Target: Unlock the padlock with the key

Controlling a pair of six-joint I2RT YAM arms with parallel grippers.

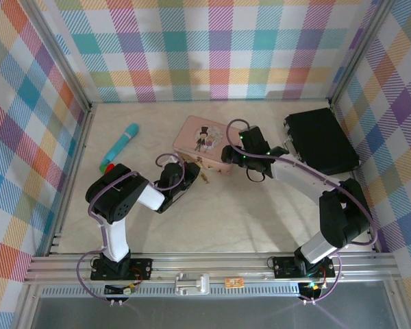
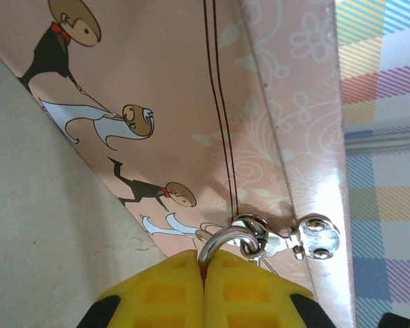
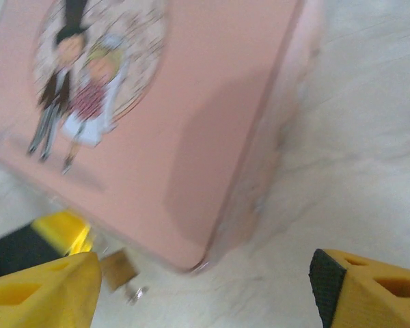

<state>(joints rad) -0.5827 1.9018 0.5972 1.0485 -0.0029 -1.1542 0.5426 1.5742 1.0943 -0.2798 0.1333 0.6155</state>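
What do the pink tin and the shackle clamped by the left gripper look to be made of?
The pink tin is probably thin sheet metal with a glossy printed coat: glare runs along its folded edge, and cartoon couples are printed on it. The padlock shows its shackle, which looks like bare polished metal, silvery with bright reflections, held between the shut yellow fingers of the left gripper.

Padlock (image 2: 212, 239) body hidden inside left gripper (image 2: 203, 273); pink tin (image 3: 157, 137) blurred.

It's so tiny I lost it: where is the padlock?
In the left wrist view, bottom centre, the padlock hooks the pink tin's clasp, held in the left gripper.
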